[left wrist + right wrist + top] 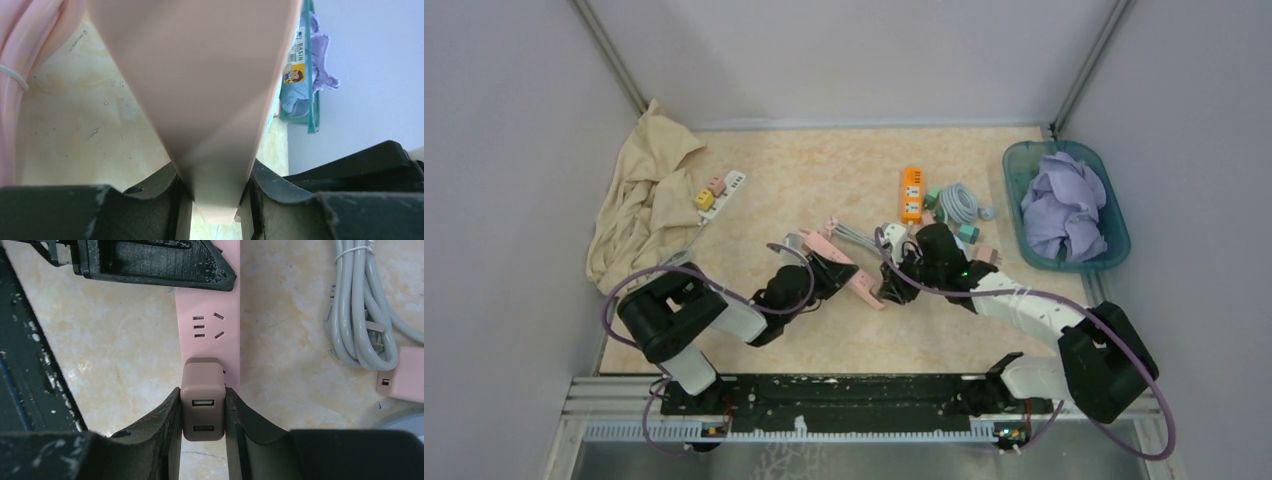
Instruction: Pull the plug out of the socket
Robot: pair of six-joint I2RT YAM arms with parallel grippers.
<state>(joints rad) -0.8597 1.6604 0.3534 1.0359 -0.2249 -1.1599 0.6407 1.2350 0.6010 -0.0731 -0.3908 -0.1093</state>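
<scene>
Mid-desk (854, 165), the left pincer (216, 200) pinches the middle of the pink power strip (212, 315). The right pincer (202, 412) is pressed onto the brown plug (202, 387), which sits on the strip's face.

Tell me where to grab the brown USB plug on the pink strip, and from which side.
Grip the brown plug by its two flat side faces, coming straight at its USB-port face. Its blocky body stands proud of the pink strip, leaving both sides free. The right claw is shut on it this way; the left claw holds the strip.
</scene>
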